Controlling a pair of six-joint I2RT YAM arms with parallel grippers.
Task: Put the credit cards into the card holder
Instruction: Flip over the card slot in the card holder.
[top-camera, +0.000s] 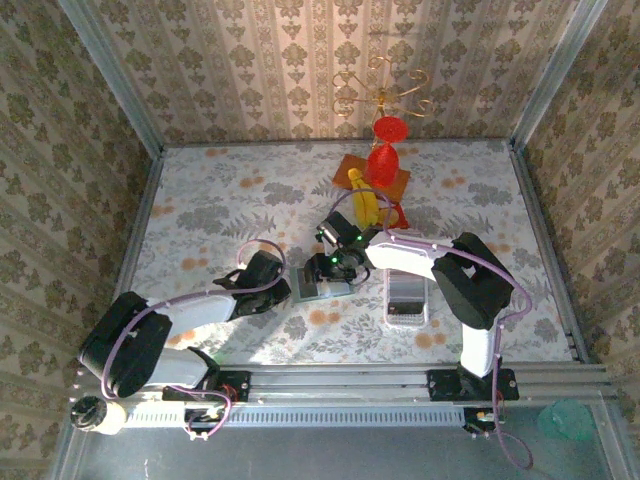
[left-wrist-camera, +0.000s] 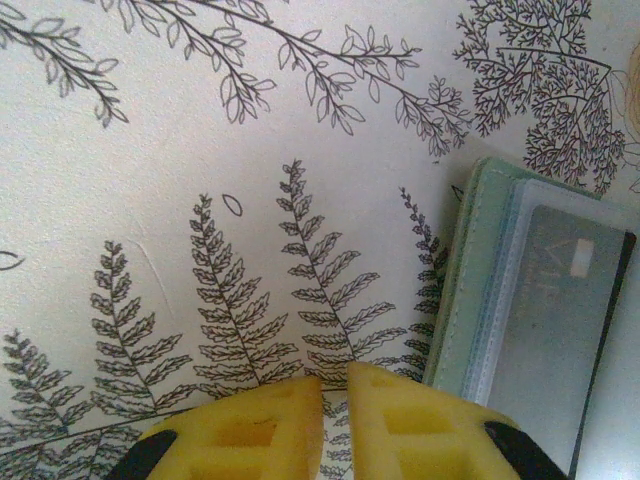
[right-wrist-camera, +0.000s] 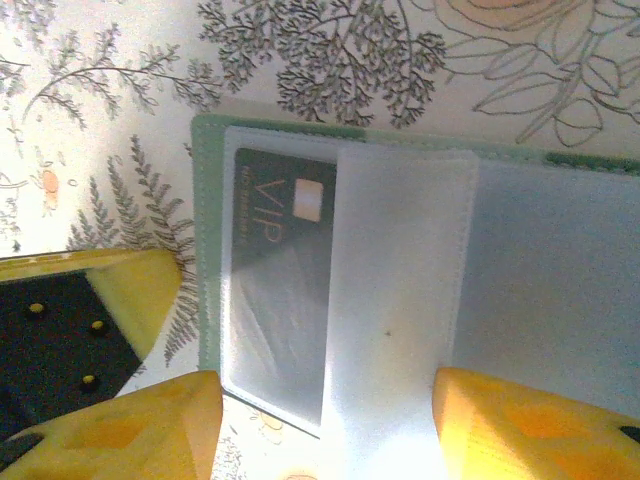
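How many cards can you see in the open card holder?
1: a dark VIP card in a clear sleeve at one edge of the card holder. More may be hidden under the frosted sleeves.

You have the card holder (right-wrist-camera: 205, 250) lying open on the floral worktop (right-wrist-camera: 100, 100), with its sage-green edge to the left. A dark grey card (right-wrist-camera: 280, 250) marked VIP, with a pale chip, sits under the left clear sleeve. A frosted flap (right-wrist-camera: 400, 300) overlaps the card's right side. Your right hand (right-wrist-camera: 320, 400) has its yellow fingers (right-wrist-camera: 130, 430) apart, one on each side of that flap.
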